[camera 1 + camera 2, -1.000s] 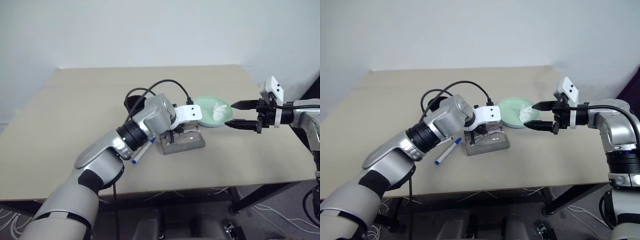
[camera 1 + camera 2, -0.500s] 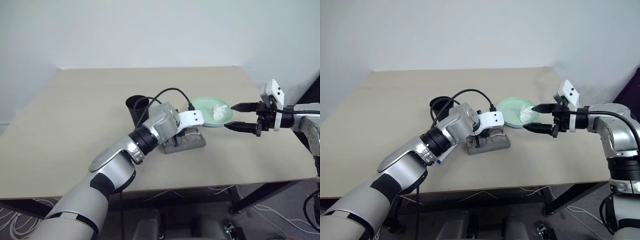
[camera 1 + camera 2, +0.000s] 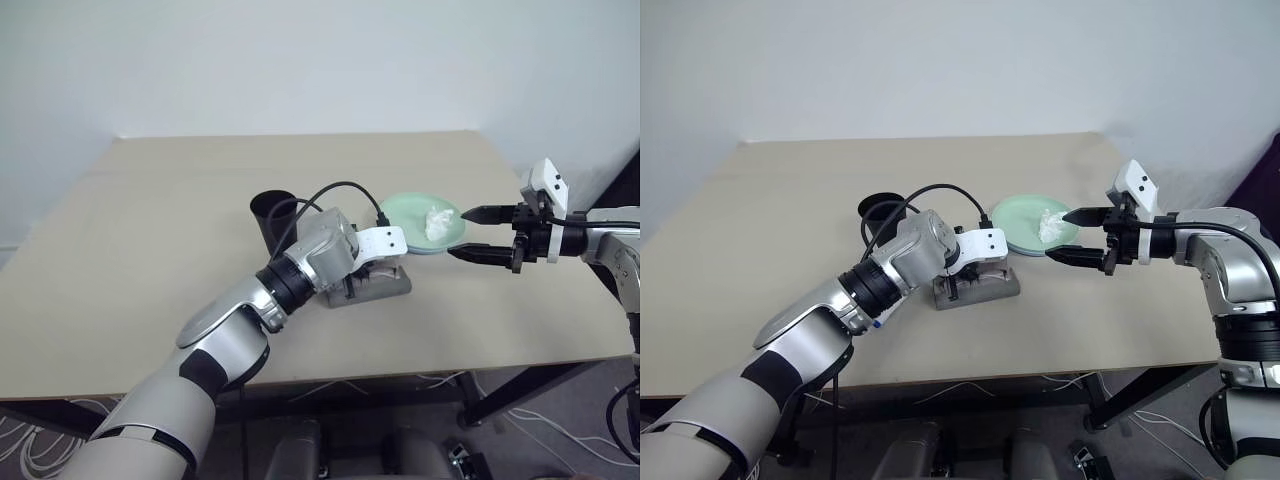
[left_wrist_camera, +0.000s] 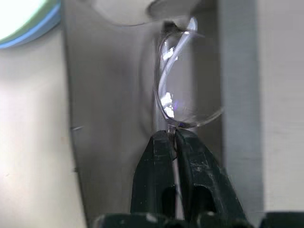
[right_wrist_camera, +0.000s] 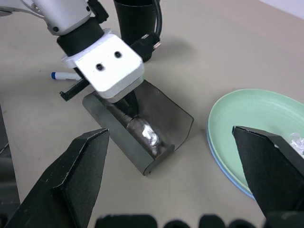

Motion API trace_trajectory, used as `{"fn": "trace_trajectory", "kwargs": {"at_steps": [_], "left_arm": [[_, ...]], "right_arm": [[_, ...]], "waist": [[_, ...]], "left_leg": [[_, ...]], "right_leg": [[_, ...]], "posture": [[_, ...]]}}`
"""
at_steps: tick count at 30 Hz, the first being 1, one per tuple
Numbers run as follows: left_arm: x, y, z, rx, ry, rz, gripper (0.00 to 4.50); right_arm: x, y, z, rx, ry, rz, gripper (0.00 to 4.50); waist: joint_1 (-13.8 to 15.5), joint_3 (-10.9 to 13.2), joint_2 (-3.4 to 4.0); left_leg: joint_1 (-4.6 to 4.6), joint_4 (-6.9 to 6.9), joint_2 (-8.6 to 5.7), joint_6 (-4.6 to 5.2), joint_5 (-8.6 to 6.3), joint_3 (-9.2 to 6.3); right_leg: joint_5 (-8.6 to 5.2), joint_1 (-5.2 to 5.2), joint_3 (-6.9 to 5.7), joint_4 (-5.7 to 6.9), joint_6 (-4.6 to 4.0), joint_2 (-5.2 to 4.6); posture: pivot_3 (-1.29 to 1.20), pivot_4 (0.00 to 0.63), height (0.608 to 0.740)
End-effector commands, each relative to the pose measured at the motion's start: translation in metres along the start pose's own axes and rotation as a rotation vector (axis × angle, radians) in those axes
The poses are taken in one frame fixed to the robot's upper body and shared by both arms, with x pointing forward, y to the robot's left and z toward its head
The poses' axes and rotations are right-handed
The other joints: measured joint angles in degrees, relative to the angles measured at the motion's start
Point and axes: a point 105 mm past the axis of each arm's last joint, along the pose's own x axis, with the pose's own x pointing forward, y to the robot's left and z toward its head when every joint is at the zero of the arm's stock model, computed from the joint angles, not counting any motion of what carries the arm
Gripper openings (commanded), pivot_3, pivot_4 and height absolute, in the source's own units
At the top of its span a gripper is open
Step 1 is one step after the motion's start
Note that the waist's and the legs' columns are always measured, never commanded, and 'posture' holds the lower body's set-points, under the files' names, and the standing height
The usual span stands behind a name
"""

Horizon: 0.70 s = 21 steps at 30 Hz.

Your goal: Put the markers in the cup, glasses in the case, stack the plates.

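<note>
Fingers of the left gripper [image 4: 173, 137] are seen pinched almost together on the thin frame of the glasses [image 4: 183, 90], which are lowered inside the open grey case [image 5: 142, 126]; whether the hold is being let go cannot be told. The case is seen lying on the table [image 3: 150, 220], just beside the plates. The right gripper [image 3: 1072, 236] is held with its fingers spread wide and nothing between them, above the near edge of the mint green plate [image 3: 1020, 222].

The glasses step is judged nearly done: the glasses are in the case, but the lid is not closed and the grip is not seen released. The plates are seen already stacked, the green one resting on the light blue plate [image 5: 223, 166], whose rim is seen beneath it; a crumpled white tissue [image 3: 1051, 224] is seen lying on the green plate. Of the markers, a blue-capped marker [image 5: 64, 75] is seen lying on the table near the black cup [image 3: 274, 217], so that step is judged unfinished. Whether the other marker is in the cup cannot be told.
</note>
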Motion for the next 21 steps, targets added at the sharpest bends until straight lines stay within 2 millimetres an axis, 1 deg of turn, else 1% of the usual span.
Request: {"fn": "trace_trajectory", "kwargs": {"at_steps": [1, 6, 8, 10, 11, 13, 15, 19, 21], "left_arm": [[-0.015, 0.010, 0.013, 0.023, -0.059, 0.046, 1.26], [-0.029, 0.021, 0.017, -0.006, -0.105, 0.099, 2.96], [-0.039, 0.029, 0.019, -0.016, -0.130, 0.141, 3.61], [-0.050, 0.034, 0.022, -0.019, -0.159, 0.164, 4.36], [-0.056, 0.038, 0.024, -0.026, -0.185, 0.182, 4.47], [-0.067, 0.047, 0.026, -0.041, -0.227, 0.218, 4.47], [-0.071, 0.059, 0.024, -0.073, -0.250, 0.256, 4.47], [-0.067, 0.077, 0.014, -0.114, -0.251, 0.338, 4.47], [-0.060, 0.085, 0.006, -0.140, -0.230, 0.381, 4.47]], "right_arm": [[-0.004, 0.001, 0.017, -0.059, -0.034, -0.004, 4.50], [-0.003, 0.001, 0.017, -0.061, -0.034, 0.000, 4.50], [-0.003, 0.000, 0.018, -0.062, -0.034, 0.001, 4.50], [-0.002, 0.000, 0.018, -0.063, -0.034, 0.001, 4.50], [-0.002, 0.000, 0.018, -0.063, -0.035, 0.002, 4.50], [-0.002, 0.000, 0.019, -0.064, -0.036, 0.004, 4.50], [0.000, 0.001, 0.019, -0.065, -0.037, 0.009, 4.50], [0.003, 0.001, 0.019, -0.065, -0.039, 0.017, 4.50], [0.004, 0.002, 0.019, -0.065, -0.040, 0.019, 4.50]], "waist": [[0.00, 0.00, 0.00], [0.00, 0.00, 0.00], [0.00, 0.00, 0.00], [0.00, 0.00, 0.00], [-0.01, 0.00, 0.00], [0.00, 0.00, 0.00], [0.00, 0.00, 0.00], [0.01, -0.01, 0.01], [0.05, 0.00, 0.00]], "left_leg": [[0.00, 0.00, 0.00, 0.00, 0.00, 0.00], [-0.01, 0.00, 0.00, 0.00, 0.00, 0.01], [-0.02, 0.00, 0.00, 0.00, 0.00, 0.01], [-0.02, -0.01, 0.00, 0.00, 0.00, 0.01], [-0.03, -0.01, 0.00, 0.00, 0.00, 0.01], [-0.03, -0.01, 0.00, 0.00, 0.00, 0.01], [-0.03, -0.01, 0.00, 0.00, 0.00, 0.02], [-0.01, 0.00, 0.00, 0.00, 0.00, 0.02], [-0.01, 0.01, 0.00, 0.00, 0.00, 0.01]], "right_leg": [[0.00, 0.00, 0.00, 0.00, 0.00, 0.00], [0.00, -0.01, 0.01, 0.00, 0.01, 0.00], [0.00, -0.03, 0.01, 0.00, 0.01, 0.02], [0.00, -0.04, 0.01, 0.00, 0.01, 0.02], [0.00, -0.05, 0.02, 0.00, 0.01, 0.03], [0.00, -0.05, 0.02, 0.00, 0.00, 0.03], [0.01, -0.05, 0.02, 0.00, 0.00, 0.02], [0.01, -0.02, 0.01, 0.01, 0.01, 0.02], [0.02, -0.01, 0.00, 0.01, 0.00, 0.02]], "posture": [[0.00, 0.000, 0.725], [0.00, 0.000, 0.725], [0.00, 0.000, 0.725], [0.00, 0.000, 0.725], [0.00, 0.000, 0.725], [0.00, 0.000, 0.725], [0.00, 0.000, 0.725], [0.00, 0.000, 0.725], [0.00, 0.000, 0.725]]}}
